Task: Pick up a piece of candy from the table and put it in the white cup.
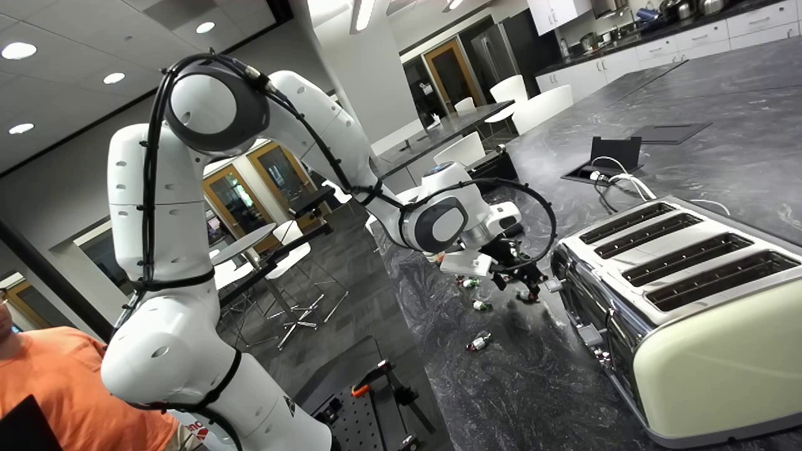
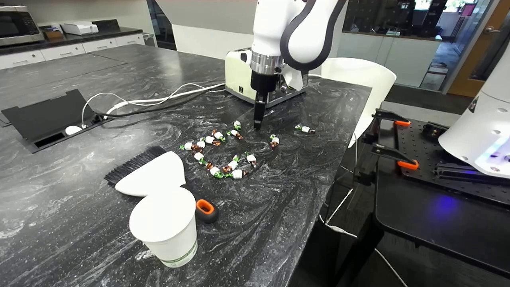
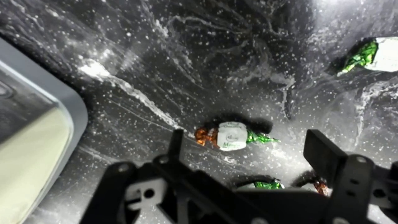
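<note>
The dark grey table [image 2: 255,235] bears several wrapped candies with white middles and green and brown twisted ends. One candy [image 3: 232,137] lies flat on the table between my fingertips in the wrist view, not gripped. My gripper [image 3: 244,137] is open and points down, with a finger on each side of that candy. The gripper also shows low over the table in both exterior views [image 1: 517,287] [image 2: 258,124]; it is seen edge-on in an exterior view. The white cup [image 2: 169,227] stands upright at the near end of the table, far from the gripper; its inside can be seen.
A cream toaster [image 1: 702,376] stands close beside the gripper; its corner shows in the wrist view [image 3: 34,155]. A white brush [image 2: 153,175] lies behind the cup. More candies [image 2: 235,173] lie between gripper and brush. Cables [image 2: 167,99] run to an open socket box [image 2: 51,115].
</note>
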Controlling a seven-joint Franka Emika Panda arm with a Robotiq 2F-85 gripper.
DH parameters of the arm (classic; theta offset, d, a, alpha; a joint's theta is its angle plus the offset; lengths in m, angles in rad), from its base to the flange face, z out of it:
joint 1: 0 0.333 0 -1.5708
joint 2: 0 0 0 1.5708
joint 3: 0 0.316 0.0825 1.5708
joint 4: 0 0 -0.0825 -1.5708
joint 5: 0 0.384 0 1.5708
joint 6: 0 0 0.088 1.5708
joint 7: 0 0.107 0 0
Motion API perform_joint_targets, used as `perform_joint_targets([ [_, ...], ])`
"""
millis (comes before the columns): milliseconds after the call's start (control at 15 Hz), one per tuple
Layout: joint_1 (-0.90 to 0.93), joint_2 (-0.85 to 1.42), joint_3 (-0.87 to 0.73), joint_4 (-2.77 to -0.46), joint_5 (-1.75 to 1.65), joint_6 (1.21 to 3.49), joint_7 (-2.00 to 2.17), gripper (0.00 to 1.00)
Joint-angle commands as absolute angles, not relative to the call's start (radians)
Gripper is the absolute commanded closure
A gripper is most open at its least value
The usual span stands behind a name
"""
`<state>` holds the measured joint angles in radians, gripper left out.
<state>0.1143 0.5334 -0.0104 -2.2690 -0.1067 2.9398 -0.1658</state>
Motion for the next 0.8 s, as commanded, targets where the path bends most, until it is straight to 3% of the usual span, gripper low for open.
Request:
perform_joint_targets([
  [0,0.121,0.561,-0.019,-2.242,-0.129,2.939,-0.128,0.3],
  [600,0.133,0.565,-0.018,-2.235,-0.132,2.938,-0.128,0.97],
  [733,0.14,0.555,-0.022,-2.239,-0.136,2.938,-0.126,1.0],
])
